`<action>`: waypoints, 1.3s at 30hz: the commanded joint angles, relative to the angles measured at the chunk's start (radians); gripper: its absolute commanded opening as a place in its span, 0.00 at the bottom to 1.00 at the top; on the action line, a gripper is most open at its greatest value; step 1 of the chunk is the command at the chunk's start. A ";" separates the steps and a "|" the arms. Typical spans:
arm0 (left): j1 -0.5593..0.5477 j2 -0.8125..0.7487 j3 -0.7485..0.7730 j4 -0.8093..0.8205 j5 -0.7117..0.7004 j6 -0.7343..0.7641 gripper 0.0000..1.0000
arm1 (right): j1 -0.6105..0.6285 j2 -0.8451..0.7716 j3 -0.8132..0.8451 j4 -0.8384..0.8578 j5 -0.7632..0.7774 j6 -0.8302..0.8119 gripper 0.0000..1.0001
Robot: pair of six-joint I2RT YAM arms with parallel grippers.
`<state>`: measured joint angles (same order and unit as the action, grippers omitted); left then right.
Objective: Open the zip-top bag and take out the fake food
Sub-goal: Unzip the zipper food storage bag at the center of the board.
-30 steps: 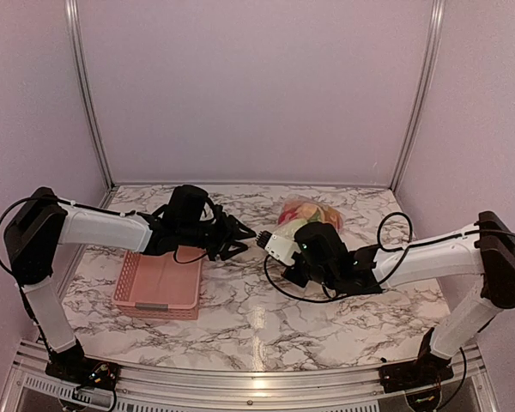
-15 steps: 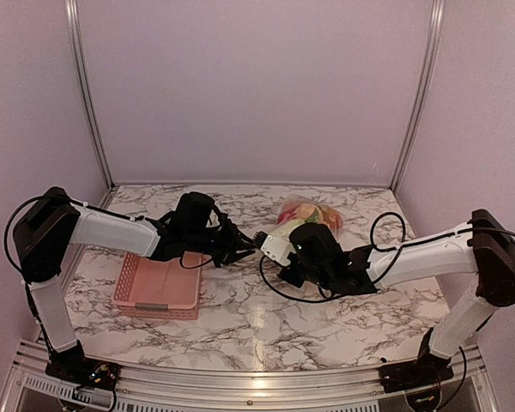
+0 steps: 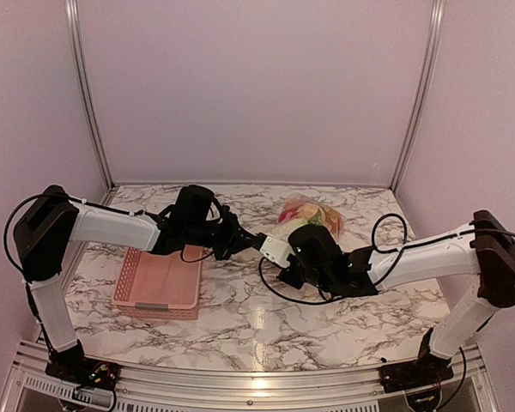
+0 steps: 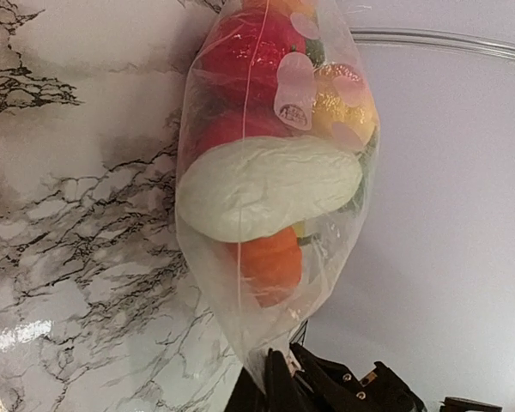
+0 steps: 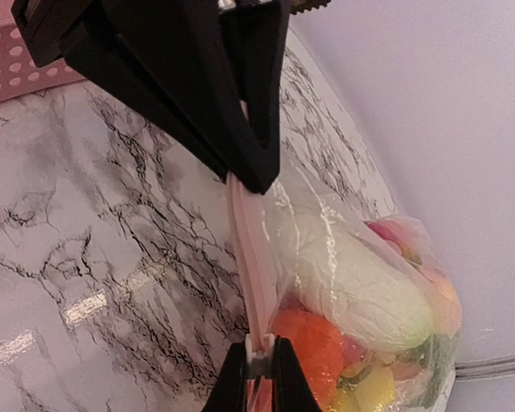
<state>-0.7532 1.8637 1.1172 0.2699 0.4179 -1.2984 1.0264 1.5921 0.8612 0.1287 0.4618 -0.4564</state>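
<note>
Left gripper and right gripper both tight on the zip-top bag, seemingly its strip.

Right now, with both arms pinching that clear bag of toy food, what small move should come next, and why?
Probably ease the left jaws and right jaws apart to peel open the pink zip strip. Both are closed on that strip of the clear crinkly zip-top bag, which looks shut, glossy plastic fake food inside.

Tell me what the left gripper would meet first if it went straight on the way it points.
The left gripper pinches the clear crinkly zip-top bag; next, probably the orange plastic food piece inside, depth unclear.
</note>
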 commanded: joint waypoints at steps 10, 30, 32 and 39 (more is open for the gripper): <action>0.079 -0.069 0.105 -0.116 -0.086 0.106 0.00 | 0.032 -0.126 -0.030 -0.188 0.096 0.080 0.00; 0.106 -0.100 0.222 -0.200 -0.122 0.171 0.00 | 0.032 -0.257 -0.015 -0.361 0.135 0.110 0.04; 0.113 -0.102 0.230 -0.204 -0.123 0.174 0.00 | 0.032 -0.278 -0.014 -0.383 0.136 0.111 0.04; 0.135 -0.104 0.267 -0.222 -0.125 0.192 0.00 | 0.032 -0.336 -0.014 -0.461 0.133 0.130 0.04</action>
<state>-0.6910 1.8076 1.3331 0.0536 0.4232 -1.1358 1.0462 1.3010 0.8467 -0.1669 0.5644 -0.3573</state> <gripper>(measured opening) 0.010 0.063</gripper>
